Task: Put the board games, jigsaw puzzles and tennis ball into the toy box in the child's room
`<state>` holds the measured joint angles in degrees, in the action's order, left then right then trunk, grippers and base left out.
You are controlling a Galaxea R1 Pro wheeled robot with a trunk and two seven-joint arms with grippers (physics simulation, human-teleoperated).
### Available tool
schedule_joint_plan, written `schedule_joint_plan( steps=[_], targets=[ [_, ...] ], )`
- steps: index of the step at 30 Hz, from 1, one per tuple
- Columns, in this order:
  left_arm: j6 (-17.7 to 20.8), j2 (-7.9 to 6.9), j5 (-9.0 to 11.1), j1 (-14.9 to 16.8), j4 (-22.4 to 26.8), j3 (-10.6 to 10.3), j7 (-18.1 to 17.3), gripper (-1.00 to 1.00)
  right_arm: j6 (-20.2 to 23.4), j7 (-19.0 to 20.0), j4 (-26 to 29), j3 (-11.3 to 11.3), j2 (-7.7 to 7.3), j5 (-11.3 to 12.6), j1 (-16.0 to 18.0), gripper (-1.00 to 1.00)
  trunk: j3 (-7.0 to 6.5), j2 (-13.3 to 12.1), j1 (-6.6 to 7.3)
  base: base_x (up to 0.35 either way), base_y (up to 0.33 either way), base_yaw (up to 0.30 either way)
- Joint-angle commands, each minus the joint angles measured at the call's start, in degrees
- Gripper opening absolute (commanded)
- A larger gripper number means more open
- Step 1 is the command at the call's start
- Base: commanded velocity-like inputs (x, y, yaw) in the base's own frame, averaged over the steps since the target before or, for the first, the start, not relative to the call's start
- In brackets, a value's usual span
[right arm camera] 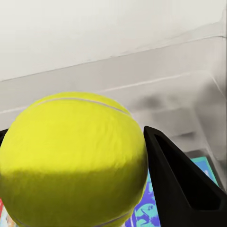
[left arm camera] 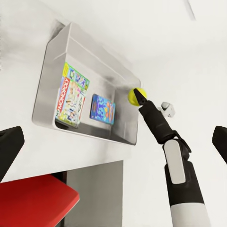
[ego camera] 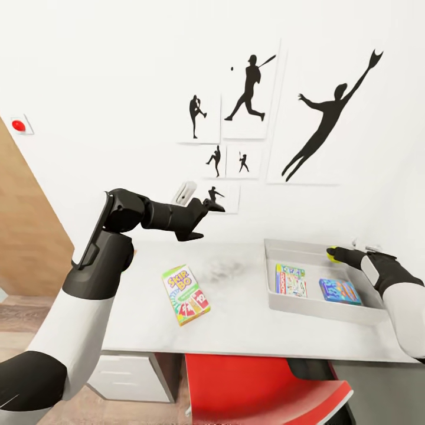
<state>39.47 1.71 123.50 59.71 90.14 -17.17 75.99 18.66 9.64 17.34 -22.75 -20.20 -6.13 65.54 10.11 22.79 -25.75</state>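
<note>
the right gripper (ego camera: pixel 335 254) is closed on the tennis ball (ego camera: pixel 332 253), its dark fingers (right arm camera: pixel 182 184) pressed against the ball's sides, and it holds the ball above the far right part of the grey toy box (ego camera: pixel 277 301) on the table (ego camera: pixel 236 330). in the right wrist view the ball (right arm camera: pixel 71 161) sits between the fingers with the tray's floor and a blue box lid below it. directly beneath and a little inward of that gripper, inside the toy box, lie a blue jigsaw box (ego camera: pixel 340 291) and, further toward the left arm, a monopoly board game (ego camera: pixel 290 280), both flat on the tray floor and apart from each other. the left gripper (ego camera: pixel 209 206) is raised well above the table near the wall, and its jaws are spread wide with nothing between them; in the left wrist view its two dark fingertips (left arm camera: pixel 9 149) stand at the edges of the picture. below and slightly behind that gripper, a skip-bo card game box (ego camera: pixel 186 294) lies flat on the table outside the toy box. a red chair (ego camera: pixel 260 389) stands at the table's near edge.
</note>
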Motion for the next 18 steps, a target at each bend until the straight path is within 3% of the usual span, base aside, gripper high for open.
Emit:
schedule_joint_plan(
  steps=[1,18],
  targets=[
    [0.5,0.04,0.2,0.1,0.0,0.0,0.4,1.0,0.3,0.3,0.1,-0.4,0.01,-0.5,0.2,-1.0,0.22,0.1,-0.03,0.0,0.0,0.0],
    [0.5,0.21,0.3,0.3,0.0,-0.1,0.5,1.0,0.2,0.2,0.0,0.0,-0.09,-0.9,0.5,-1.0,1.79,0.1,-0.03,0.0,0.0,0.0]
  ],
)
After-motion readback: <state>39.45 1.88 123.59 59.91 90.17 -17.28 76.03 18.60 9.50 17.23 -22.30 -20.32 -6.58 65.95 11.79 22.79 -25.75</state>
